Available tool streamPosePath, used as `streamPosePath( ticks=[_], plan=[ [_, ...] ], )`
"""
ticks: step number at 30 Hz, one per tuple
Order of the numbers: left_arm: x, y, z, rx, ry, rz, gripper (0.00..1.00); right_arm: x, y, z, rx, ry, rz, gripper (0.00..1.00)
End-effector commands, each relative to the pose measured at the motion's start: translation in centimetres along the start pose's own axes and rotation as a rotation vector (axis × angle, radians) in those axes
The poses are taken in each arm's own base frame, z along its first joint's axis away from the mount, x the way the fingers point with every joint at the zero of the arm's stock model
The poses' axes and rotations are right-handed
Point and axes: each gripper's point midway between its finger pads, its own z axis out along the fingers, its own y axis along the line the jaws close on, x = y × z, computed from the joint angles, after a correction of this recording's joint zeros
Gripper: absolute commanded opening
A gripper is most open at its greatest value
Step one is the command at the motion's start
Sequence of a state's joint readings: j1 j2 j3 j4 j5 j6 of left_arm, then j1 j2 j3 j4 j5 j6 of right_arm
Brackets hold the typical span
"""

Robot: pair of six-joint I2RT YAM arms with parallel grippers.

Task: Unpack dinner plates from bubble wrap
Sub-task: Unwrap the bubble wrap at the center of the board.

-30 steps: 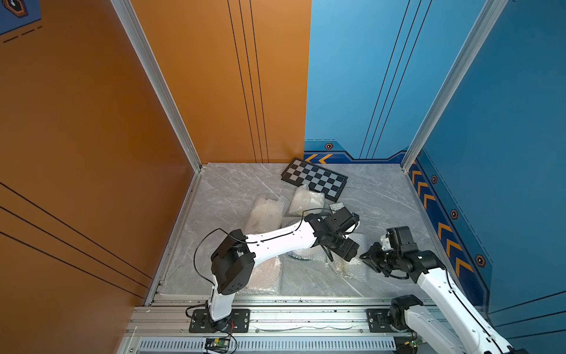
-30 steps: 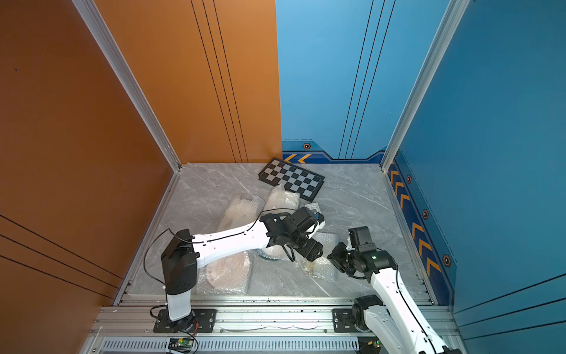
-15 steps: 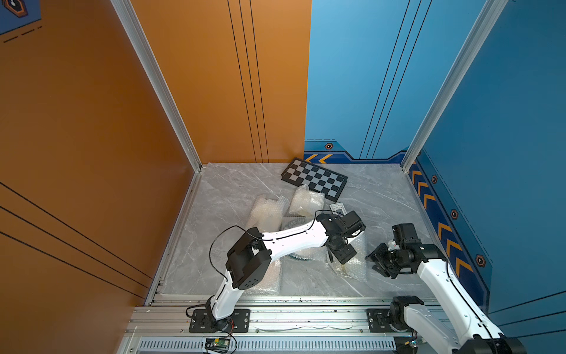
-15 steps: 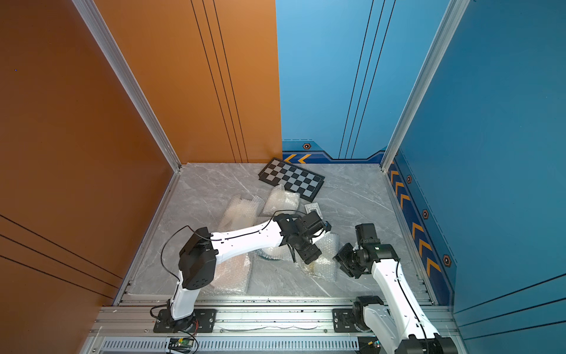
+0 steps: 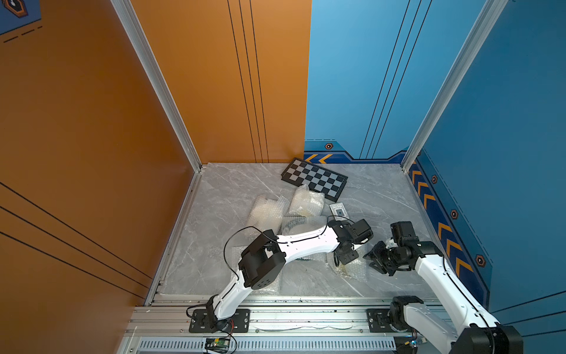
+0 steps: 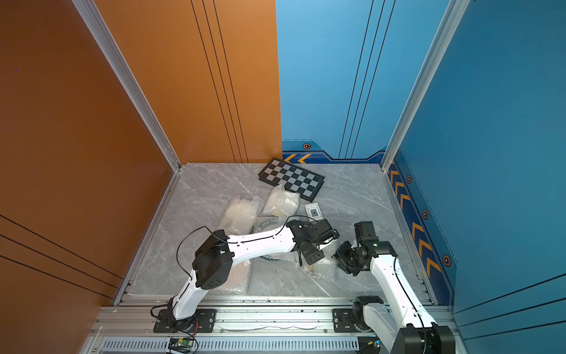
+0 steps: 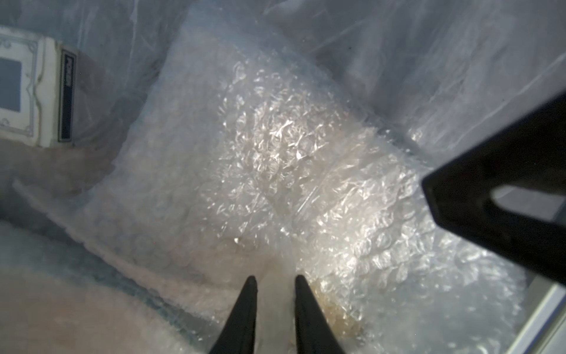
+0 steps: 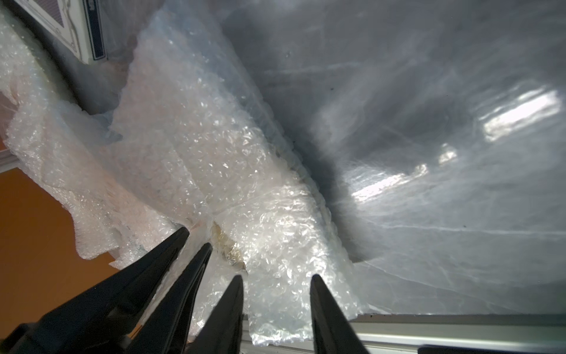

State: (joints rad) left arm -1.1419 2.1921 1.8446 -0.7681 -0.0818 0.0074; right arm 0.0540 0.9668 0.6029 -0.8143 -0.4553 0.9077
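A bubble wrap (image 5: 352,271) (image 6: 322,272) bundle lies near the front right of the table, between my two grippers. My left gripper (image 7: 276,278) (image 5: 342,260) is shut on a raised fold of it. A yellowish patch (image 7: 335,315) shows through the wrap beside the fingers. Just to the right, my right gripper (image 8: 276,276) (image 5: 372,260) stands open over the bundle's near edge, with wrap lying between its fingers. In the right wrist view the left gripper's fingers (image 8: 183,234) pinch the fold. The dinner plates are hidden inside the wraps; only a dark rim (image 5: 291,224) shows through, beside the left forearm.
More wrapped bundles lie at mid-table (image 5: 266,211) (image 5: 306,200) and under the left elbow (image 5: 263,285). A small white card box (image 5: 338,211) (image 7: 30,92) sits behind the left wrist. A checkerboard (image 5: 315,179) lies by the back wall. The front rail (image 8: 428,335) runs just past the bundle.
My left gripper has gone from wide open to shut on the fold of bubble wrap. The right arm has drawn a little to the right and its jaws now stand apart.
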Motion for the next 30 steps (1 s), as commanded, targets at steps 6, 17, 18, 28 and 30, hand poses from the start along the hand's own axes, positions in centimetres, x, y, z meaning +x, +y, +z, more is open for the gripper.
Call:
streamPosePath(
  ticks=[6, 17, 18, 28, 30],
  plan=[
    [0.6, 0.3, 0.4, 0.008, 0.028, -0.030, 0.00, 1.8, -0.2, 2.8, -0.044, 0.043, 0.061, 0.12],
    [-0.7, 2.6, -0.8, 0.110, -0.069, -0.352, 0.00, 1.9, -3.2, 5.9, 0.064, 0.022, 0.080, 0.00],
    [-0.8, 3.0, -0.8, 0.126, -0.078, -0.394, 0.00, 1.9, -3.7, 5.9, 0.081, 0.021, 0.088, 0.00],
    [-3.3, 5.2, -2.9, 0.266, -0.200, -0.607, 0.00, 2.2, -6.0, 6.6, 0.206, 0.047, 0.086, 0.00],
    [-3.7, 5.2, -3.3, 0.281, -0.208, -0.614, 0.00, 2.0, -5.9, 6.5, 0.213, 0.042, 0.083, 0.00]
  ],
)
